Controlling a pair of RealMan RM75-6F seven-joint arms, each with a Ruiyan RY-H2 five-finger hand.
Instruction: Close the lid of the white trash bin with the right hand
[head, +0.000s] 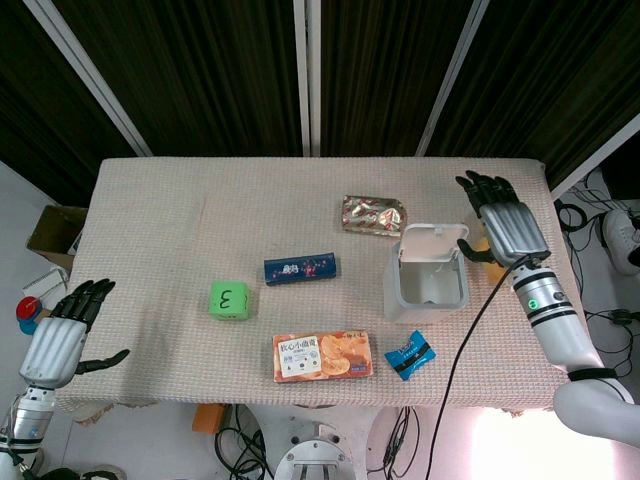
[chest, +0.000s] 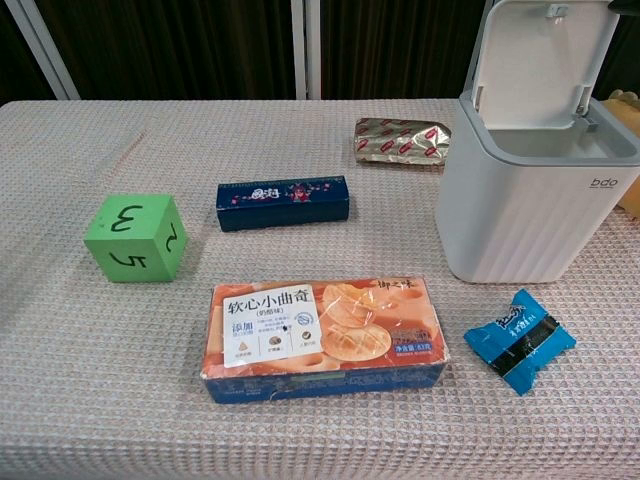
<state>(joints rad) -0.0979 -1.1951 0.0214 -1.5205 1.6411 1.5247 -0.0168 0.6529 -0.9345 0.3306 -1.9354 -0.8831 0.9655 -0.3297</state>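
The white trash bin (head: 398, 285) (chest: 520, 215) stands on the right half of the table. Its lid (head: 433, 243) (chest: 530, 60) is swung up and stands upright at the back. My right hand (head: 505, 218) hovers just right of the bin, empty, with its fingers stretched out and pointing away from me. Its thumb reaches toward the lid's right edge; whether they touch I cannot tell. My left hand (head: 62, 335) hangs off the table's front left corner, fingers spread and empty. Only the tip of my right thumb shows in the chest view.
A gold foil packet (head: 374, 214) (chest: 402, 140) lies behind the bin to its left. A dark blue box (head: 300, 268) (chest: 283, 202), a green cube (head: 229, 299) (chest: 135, 238), an orange biscuit box (head: 322, 356) (chest: 325, 335) and a blue snack packet (head: 411, 355) (chest: 520, 338) lie nearer the front.
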